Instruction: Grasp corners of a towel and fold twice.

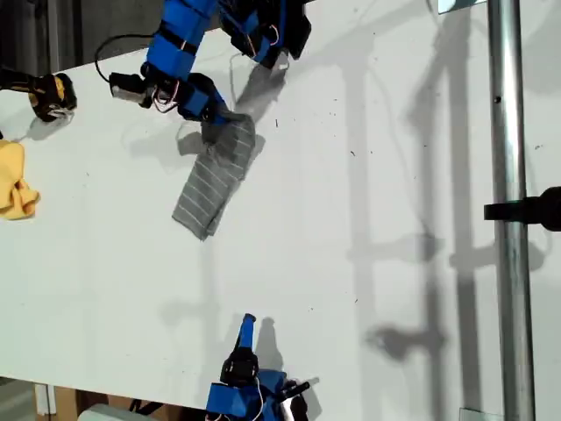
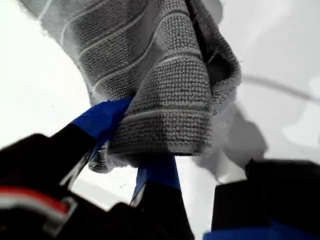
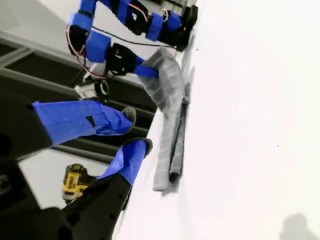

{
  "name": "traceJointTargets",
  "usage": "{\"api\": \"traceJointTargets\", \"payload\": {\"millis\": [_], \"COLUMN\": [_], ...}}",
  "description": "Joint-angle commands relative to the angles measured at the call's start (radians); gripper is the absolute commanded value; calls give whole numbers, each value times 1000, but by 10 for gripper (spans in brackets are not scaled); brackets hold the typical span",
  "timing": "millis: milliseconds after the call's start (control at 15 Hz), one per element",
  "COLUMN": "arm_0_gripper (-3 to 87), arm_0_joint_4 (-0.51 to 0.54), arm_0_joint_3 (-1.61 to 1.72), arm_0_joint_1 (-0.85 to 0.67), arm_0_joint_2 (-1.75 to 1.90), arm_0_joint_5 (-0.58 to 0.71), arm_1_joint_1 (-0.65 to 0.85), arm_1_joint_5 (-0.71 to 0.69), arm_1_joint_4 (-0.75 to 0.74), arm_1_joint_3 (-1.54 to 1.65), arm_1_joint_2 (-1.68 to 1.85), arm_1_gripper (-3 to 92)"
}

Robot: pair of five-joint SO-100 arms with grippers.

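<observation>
The grey striped towel is bunched into a long narrow strip on the white table. Its upper end is lifted and its lower end rests on the table. My first gripper is shut on that upper end; the first wrist view shows a folded towel edge pinched between the blue fingers. I cannot pick out single corners in the bunch. My second gripper stands at the exterior view's bottom edge, well apart from the towel, open and holding nothing.
A plain yellow cloth lies at the exterior view's left edge. A yellow drill sits above it. A metal pole with a black clamp runs down the exterior view's right side.
</observation>
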Motion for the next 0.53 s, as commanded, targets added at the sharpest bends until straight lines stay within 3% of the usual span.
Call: {"api": "traceJointTargets", "payload": {"millis": [0, 133, 467], "arm_0_gripper": [53, 53, 53], "arm_0_joint_4": [8, 5, 6], "arm_0_joint_3": [-11, -11, -14], "arm_0_joint_1": [3, 2, 2], "arm_0_joint_2": [6, 6, 6], "arm_0_joint_5": [2, 3, 5], "arm_1_joint_1": [-98, -114, -29], "arm_1_joint_5": [87, 81, -107], "arm_1_joint_4": [123, 48, -232], "arm_1_joint_3": [-6, 3, -265], "arm_1_joint_2": [170, 118, -170], "arm_1_gripper": [-1, -1, -1]}}
